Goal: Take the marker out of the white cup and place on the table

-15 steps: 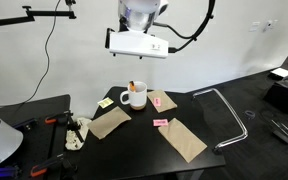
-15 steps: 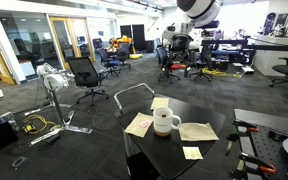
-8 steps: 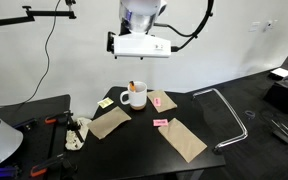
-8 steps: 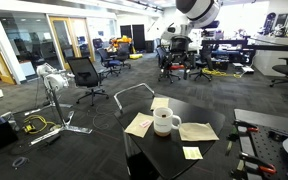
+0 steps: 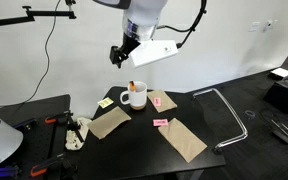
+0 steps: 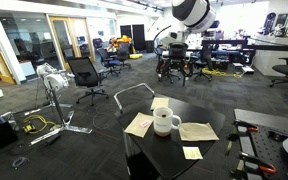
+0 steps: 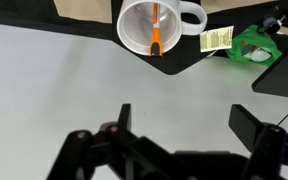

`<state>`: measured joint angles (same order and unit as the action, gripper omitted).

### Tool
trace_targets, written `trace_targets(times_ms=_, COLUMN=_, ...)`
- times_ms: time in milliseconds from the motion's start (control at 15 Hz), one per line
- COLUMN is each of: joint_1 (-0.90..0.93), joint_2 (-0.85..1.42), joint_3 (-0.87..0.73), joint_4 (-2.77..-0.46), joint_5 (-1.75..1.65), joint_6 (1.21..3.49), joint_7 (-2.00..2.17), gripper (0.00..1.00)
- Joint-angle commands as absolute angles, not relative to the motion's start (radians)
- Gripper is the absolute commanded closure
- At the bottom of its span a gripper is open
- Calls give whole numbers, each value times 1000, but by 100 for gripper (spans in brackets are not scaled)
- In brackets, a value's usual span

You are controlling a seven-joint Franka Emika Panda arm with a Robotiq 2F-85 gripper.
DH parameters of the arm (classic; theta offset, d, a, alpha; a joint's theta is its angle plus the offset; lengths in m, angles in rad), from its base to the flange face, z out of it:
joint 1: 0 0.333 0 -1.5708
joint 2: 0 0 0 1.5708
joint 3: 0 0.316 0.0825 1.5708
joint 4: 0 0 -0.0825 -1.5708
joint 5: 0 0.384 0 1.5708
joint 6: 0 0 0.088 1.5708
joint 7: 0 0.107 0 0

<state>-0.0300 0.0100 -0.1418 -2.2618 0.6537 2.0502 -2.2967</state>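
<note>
1. One gripper (image 5: 118, 54) high above the table (image 5: 199, 118) in an exterior view, tilted off vertical and well apart from everything below.
2. Seen from the wrist view: both fingers (image 7: 124, 118) spread wide, nothing between them, no contact with any object.
3. Orange marker (image 5: 131, 87) inside the white cup (image 5: 135, 98), its upper end poking above the rim.
4. From the wrist view, marker (image 7: 155, 30) slanted across the cup's hollow, its dark tip at the rim nearest the camera.
5. White cup (image 7: 134, 28) upright on the black tabletop, handle (image 7: 192, 15) pointing to the right of the wrist picture.
6. Three brown paper pieces flat on the table, one (image 5: 109, 123) just beside the cup, the others (image 5: 184, 140) nearer the front edge.
7. Several small sticky notes around the cup: pink ones (image 5: 161, 122) near it, a yellow one (image 5: 104, 103) on the handle side.
8. Same cup (image 6: 165, 122) in the exterior view of the office floor, between papers, with a yellow note (image 6: 192, 153) on bare tabletop.
9. Gripper in that office-floor view too dark against the background to make out.
</note>
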Motion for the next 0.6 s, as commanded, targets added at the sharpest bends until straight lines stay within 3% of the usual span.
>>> trace_targets(times_ms=0, joint_1=-45, joint_2=37, joint_3=-108, joint_4=-2256, joint_5=659, joint_6=2068, joint_7=-2401, gripper=0)
trace_targets(times_ms=533, joint_1=-37, joint_2=82, joint_3=-49, joint_4=-2255, joint_5=499, joint_6=2121, joint_7=-2395, gripper=0)
